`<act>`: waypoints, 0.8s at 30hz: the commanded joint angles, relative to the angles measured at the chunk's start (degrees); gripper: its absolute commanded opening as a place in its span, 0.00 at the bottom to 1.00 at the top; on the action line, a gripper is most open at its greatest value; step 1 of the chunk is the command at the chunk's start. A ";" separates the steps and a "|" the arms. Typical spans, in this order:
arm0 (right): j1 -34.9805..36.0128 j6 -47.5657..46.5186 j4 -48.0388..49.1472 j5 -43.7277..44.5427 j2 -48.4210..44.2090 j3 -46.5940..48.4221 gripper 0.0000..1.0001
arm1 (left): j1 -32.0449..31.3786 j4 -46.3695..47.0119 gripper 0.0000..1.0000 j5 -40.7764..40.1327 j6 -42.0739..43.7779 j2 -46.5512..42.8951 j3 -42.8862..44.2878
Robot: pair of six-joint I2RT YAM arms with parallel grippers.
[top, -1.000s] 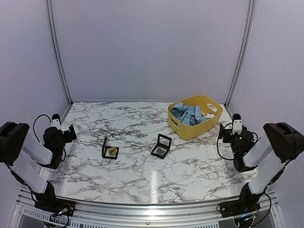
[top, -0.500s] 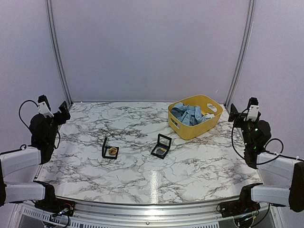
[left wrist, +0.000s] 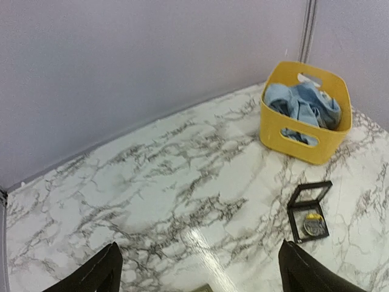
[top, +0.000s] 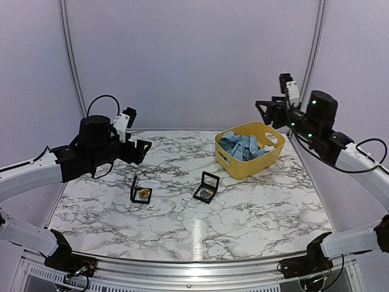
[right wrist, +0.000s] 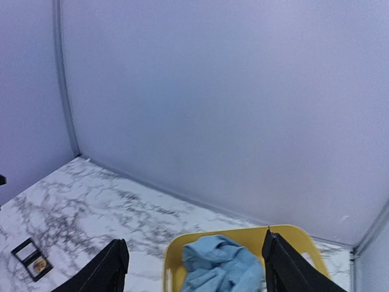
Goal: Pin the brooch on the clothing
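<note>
The clothing [top: 242, 146] is a crumpled light blue heap inside a yellow basket [top: 226, 156] at the back right of the marble table. Two open black boxes lie mid-table. The left box [top: 141, 191] holds a gold brooch [top: 144, 193]; the right box [top: 206, 187] holds a greyish brooch [top: 205, 194]. My left gripper [top: 141, 149] hovers open above the table's left side, behind the left box. High over the basket's far edge, my right gripper [top: 263, 109] is open and empty. The right wrist view shows the clothing [right wrist: 219, 264] below the right gripper [right wrist: 196, 237].
The left wrist view takes in the basket [left wrist: 302, 145], the clothing [left wrist: 304, 103] and one open box [left wrist: 310, 213] ahead of the left gripper [left wrist: 200, 244]. White walls with metal posts close in the table on three sides. A box [right wrist: 31, 258] shows at the right wrist view's lower left.
Both arms have lifted from folded poses at the table's sides and swung up and inward. The left now reaches over the left of the table, the right over the basket.
</note>
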 commanded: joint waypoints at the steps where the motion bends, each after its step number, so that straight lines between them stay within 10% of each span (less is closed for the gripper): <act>1: 13.09 -5.56 -20.32 3.47 9.30 5.94 0.77 | -4.59 -18.35 0.95 -9.10 -5.22 0.41 1.04; 9: 23.35 -7.75 -20.37 4.52 25.51 10.55 0.93 | -4.71 -18.45 0.99 -14.30 -16.54 2.11 -8.41; 24: 20.73 -6.58 -15.07 8.17 35.40 9.07 0.68 | -3.41 -8.93 0.77 -14.94 -17.26 9.15 -12.81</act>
